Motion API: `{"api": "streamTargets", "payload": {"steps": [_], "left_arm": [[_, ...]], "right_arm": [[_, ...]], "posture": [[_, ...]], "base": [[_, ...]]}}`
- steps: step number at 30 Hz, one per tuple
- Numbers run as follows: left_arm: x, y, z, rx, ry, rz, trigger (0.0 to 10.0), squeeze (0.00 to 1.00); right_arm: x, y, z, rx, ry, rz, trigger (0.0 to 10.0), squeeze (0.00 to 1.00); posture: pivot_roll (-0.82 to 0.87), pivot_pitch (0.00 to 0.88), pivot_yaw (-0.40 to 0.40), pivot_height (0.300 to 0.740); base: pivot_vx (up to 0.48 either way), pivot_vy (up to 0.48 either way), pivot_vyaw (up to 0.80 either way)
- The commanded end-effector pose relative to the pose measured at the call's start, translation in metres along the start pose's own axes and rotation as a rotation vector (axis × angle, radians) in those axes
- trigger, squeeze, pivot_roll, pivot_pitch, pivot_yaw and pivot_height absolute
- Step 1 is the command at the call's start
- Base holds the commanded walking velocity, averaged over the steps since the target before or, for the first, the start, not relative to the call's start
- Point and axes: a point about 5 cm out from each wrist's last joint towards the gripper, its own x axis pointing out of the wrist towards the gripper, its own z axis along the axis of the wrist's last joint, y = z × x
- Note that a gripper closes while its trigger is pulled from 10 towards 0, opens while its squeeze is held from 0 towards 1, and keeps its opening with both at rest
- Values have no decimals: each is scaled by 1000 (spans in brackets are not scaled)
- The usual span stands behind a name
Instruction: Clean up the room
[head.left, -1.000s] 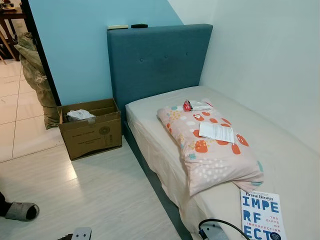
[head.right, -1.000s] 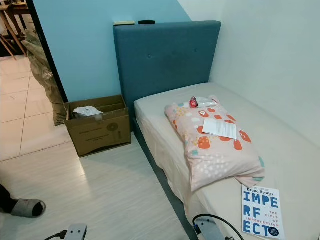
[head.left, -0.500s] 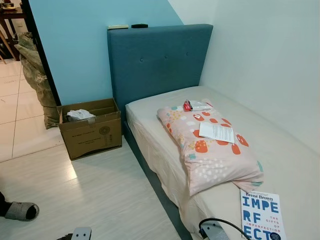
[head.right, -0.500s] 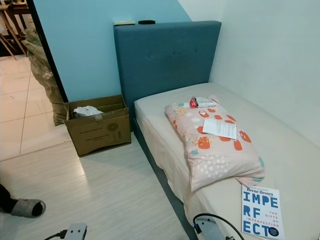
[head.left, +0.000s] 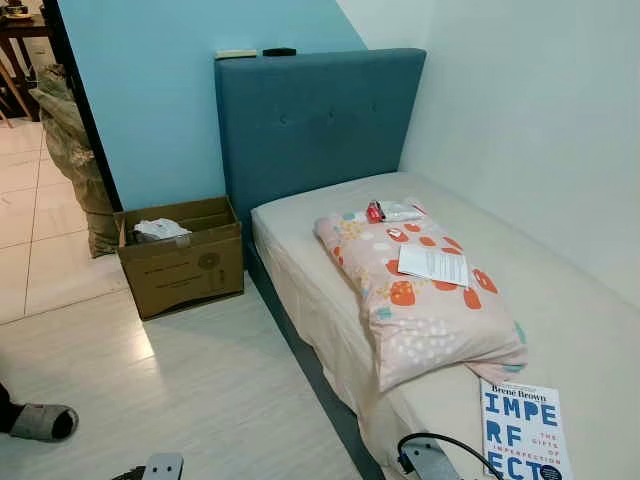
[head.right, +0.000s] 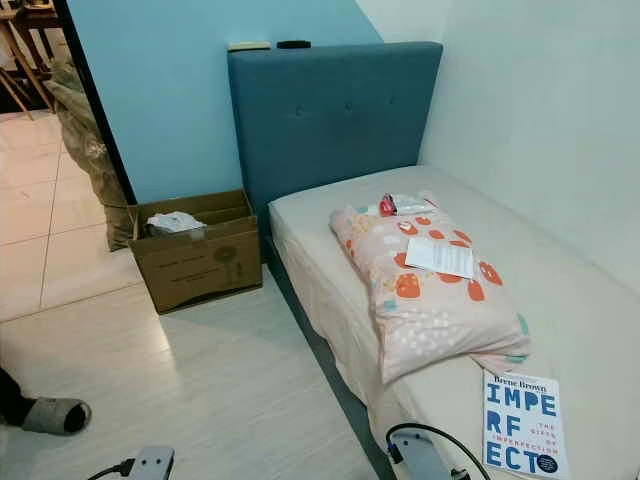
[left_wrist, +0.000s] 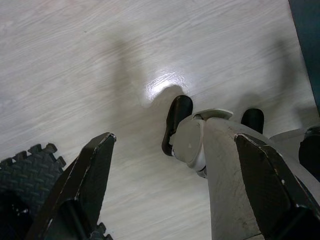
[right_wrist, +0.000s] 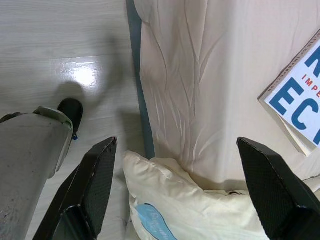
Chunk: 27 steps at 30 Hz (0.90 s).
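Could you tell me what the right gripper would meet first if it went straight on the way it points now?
Probably the cream pillow lying below the right gripper, between its open fingers, beside the bed's edge; depth is unclear.

One bed (head.left: 590, 330), one patterned pillow (head.left: 420, 300), one book (head.left: 522, 430), one sheet of paper (head.left: 433, 264) on the pillow. One cardboard box (head.left: 182, 258) on the floor. Two small items atop the headboard (head.left: 318, 125).

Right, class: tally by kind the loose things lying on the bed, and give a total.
Pillows: 1
Books: 1
Sheets of paper: 1
Small packets: 1
Total: 4
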Motion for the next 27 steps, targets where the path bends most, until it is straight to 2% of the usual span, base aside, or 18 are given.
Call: {"api": "streamTargets", "payload": {"steps": [1,27], "left_arm": [[0,3,1,-1,2,6,10000,0],[0,3,0,-7,1,8,10000,0]], "right_arm": [[0,-1,2,3,-5,-3,10000,0],[0,-1,0,0,-3,1,10000,0]], "posture": [[60,0,-83,726],[61,0,-84,726]], "base": [[0,0,0],[0,0,0]]}}
